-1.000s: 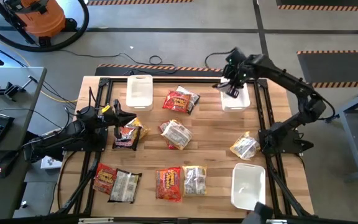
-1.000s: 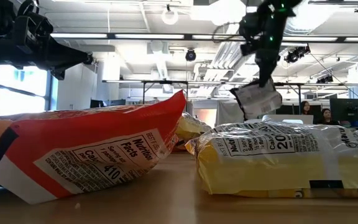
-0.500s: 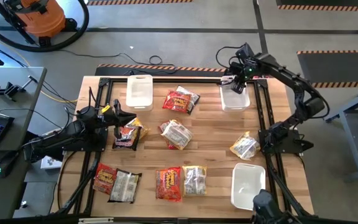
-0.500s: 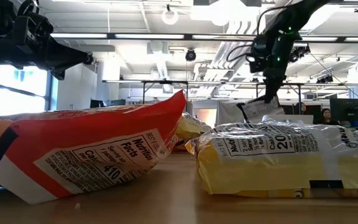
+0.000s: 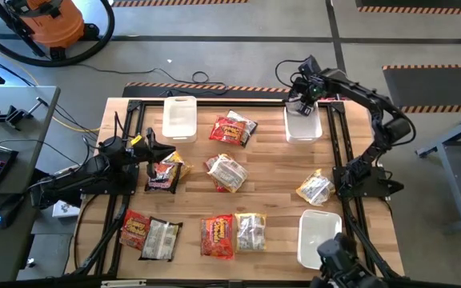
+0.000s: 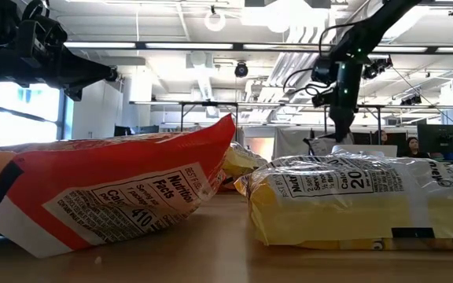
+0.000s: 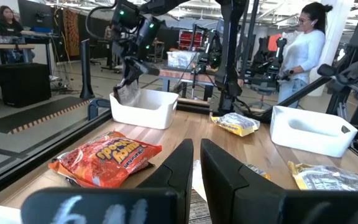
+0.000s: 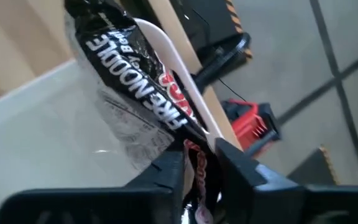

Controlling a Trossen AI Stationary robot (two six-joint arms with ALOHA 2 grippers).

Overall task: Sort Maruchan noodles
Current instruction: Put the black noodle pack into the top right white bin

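Observation:
Several Maruchan noodle packets lie flat on the wooden table: red ones (image 5: 232, 128) (image 5: 218, 236), a silver one (image 5: 226, 172) and yellow-white ones (image 5: 251, 230) (image 5: 314, 189). My right gripper (image 5: 301, 102) hangs over the far-right white bin (image 5: 304, 130), opening on a dark packet (image 8: 129, 81); the left wrist view shows that packet (image 7: 127, 93) at the bin's edge. My left gripper (image 5: 152, 146) waits level at the table's left side, shut, just short of a dark-red packet (image 5: 165, 172). My right gripper is parting its two fingers around the dark packet's near end (image 8: 194, 146), coming steeply from above. The packet hangs below the fingers into the bin, its printed face against the inner side of the bin's far rim (image 8: 166, 50).
Two more white bins stand on the table, one at the far left (image 5: 179, 118) and one at the near right (image 5: 320, 236). A black frame runs round the table. A person in white (image 7: 303, 43) stands beyond the table.
My right gripper has sunk toward the far-right bin and shifted a little toward the table's far edge, tipping steeper. The dark packet, which hung clear above the bin a second ago, now reaches down into it.

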